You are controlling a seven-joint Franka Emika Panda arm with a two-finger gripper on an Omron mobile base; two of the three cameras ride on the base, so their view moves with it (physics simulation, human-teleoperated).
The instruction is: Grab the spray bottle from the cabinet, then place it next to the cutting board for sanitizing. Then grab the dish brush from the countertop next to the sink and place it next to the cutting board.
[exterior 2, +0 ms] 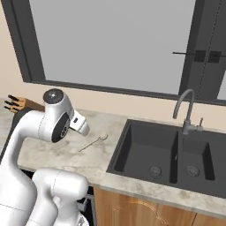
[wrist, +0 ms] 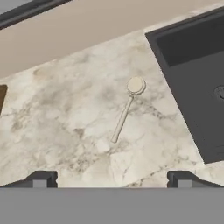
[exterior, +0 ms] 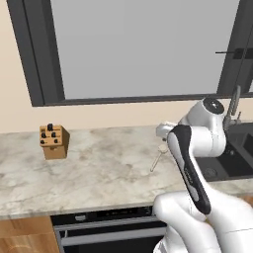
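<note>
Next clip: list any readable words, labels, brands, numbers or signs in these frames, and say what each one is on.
None: no view shows any legible text.
The dish brush, the knife block, the sink, the faucet and the countertop are all plain, with no marks.
The front panel below the counter edge shows a few tiny pale marks, too small to read.

Around brush [wrist: 126, 109]: bare countertop [wrist: 65, 131] on every side, nothing touching it.
Right side: sink [wrist: 197, 78] edge near.
Far left: knife block [exterior: 53, 142], well apart.
</note>
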